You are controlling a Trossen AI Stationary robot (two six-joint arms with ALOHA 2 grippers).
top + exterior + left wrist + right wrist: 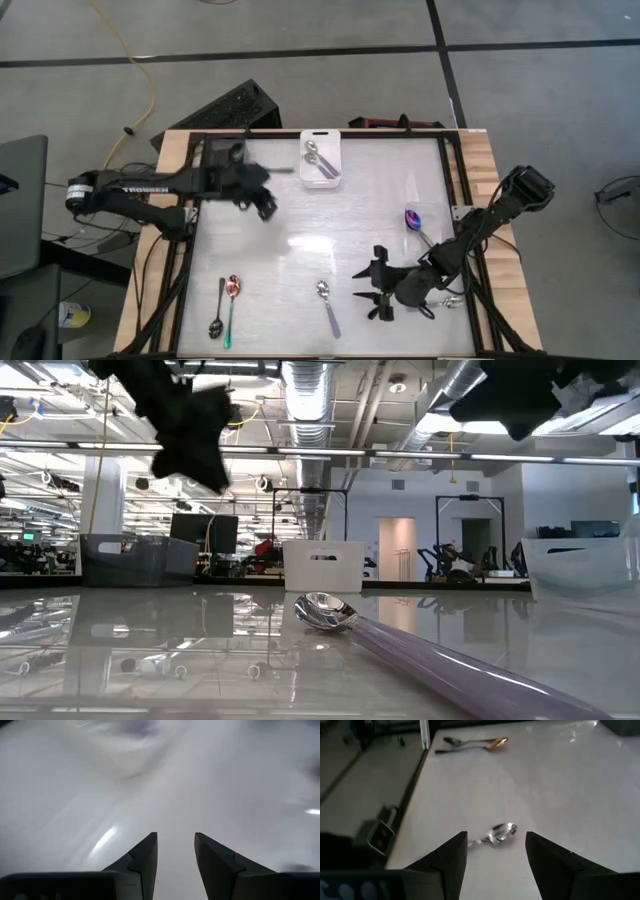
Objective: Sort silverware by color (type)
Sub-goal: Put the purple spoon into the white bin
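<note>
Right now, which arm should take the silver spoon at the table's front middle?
Right. The right gripper hangs open close beside the silver spoon, which its wrist view frames between its fingers. The left gripper, open, is far off near the white bin.

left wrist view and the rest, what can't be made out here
- Left wrist view: motion blur smears the table; only the left gripper, open and empty, reads.
- High view: the right gripper and arm cover part of the table; something shiny by the arm is too small to name.
- Low view: the silver spoon has its handle cut by the frame edge.
</note>
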